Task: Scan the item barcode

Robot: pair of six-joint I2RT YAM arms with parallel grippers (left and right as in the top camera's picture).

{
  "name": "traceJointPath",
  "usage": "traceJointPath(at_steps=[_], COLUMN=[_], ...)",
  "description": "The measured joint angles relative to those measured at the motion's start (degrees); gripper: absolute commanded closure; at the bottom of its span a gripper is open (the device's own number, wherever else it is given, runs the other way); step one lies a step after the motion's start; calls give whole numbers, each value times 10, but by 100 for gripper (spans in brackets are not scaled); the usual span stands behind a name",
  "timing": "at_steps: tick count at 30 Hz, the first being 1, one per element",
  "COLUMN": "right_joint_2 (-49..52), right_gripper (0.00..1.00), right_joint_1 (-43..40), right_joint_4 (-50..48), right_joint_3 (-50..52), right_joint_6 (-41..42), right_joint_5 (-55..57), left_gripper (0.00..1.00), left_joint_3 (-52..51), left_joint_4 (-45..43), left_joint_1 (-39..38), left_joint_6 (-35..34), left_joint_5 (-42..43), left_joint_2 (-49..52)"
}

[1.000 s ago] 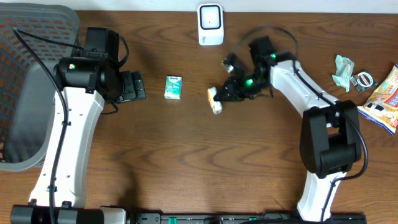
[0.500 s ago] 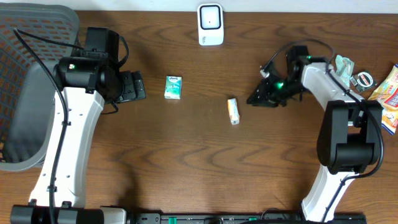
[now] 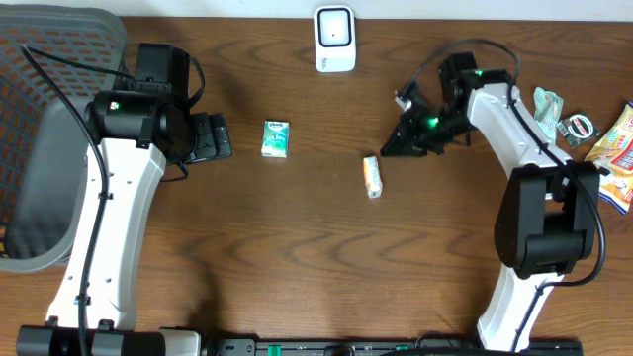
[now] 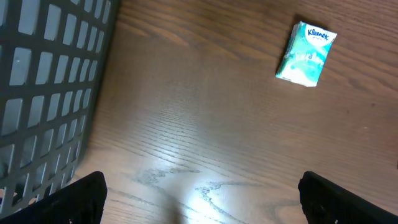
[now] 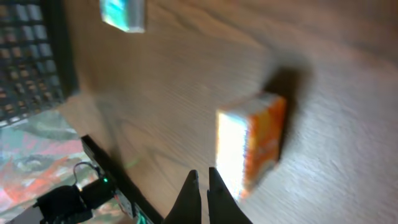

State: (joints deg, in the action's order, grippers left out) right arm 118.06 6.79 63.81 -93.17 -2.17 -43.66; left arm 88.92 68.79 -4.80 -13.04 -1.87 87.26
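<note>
The item, a small orange-and-white box (image 3: 372, 176), lies on the brown table, apart from both grippers. In the right wrist view the same box (image 5: 252, 143) sits just right of and beyond my right gripper (image 5: 202, 177), whose fingers are shut together on nothing. From overhead that right gripper (image 3: 391, 148) hovers a little up and right of the box. The white barcode scanner (image 3: 334, 40) stands at the table's far edge. My left gripper (image 3: 220, 136) is wide open and empty, seen high over the table in its wrist view (image 4: 202, 205).
A teal Kleenex tissue pack (image 3: 276, 137) lies between the left gripper and the box, also the pack (image 4: 306, 53) ahead of the left fingers. A dark mesh basket (image 3: 49, 138) fills the far left. Wrappers (image 3: 547, 111) and a snack bag (image 3: 613, 158) lie at the right edge.
My right gripper let go of the orange box, which now lies on the table further right. The right arm swung away to the right, then came back slightly left. The left arm stayed still.
</note>
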Motion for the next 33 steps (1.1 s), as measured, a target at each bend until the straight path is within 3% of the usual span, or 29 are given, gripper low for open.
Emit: traceJointPath(at_steps=[7,15,19,26,28,30,33], right_joint_2=[-14,-14,-14,-15,-16,-21,-23], right_gripper=[99,99,99,98,88,68,48], right_joint_1=[47,128,122,91,81,71,60], right_joint_4=[-9,-71,-89,-37,-24,-20,-17], right_joint_3=[-23,54,93,55,30,17,14], right_joint_6=[-3,33,68,83,82,79,73], right_joint_5=[40,148,202,258,262,266,270], left_gripper=[2,2,2,2,2,2,2], left_joint_3=[0,0,0,0,0,0,0], left_joint_4=[0,0,0,0,0,0,0], left_joint_1=[0,0,0,0,0,0,0], left_joint_6=[0,0,0,0,0,0,0], left_joint_5=[0,0,0,0,0,0,0], left_joint_2=[0,0,0,0,0,0,0])
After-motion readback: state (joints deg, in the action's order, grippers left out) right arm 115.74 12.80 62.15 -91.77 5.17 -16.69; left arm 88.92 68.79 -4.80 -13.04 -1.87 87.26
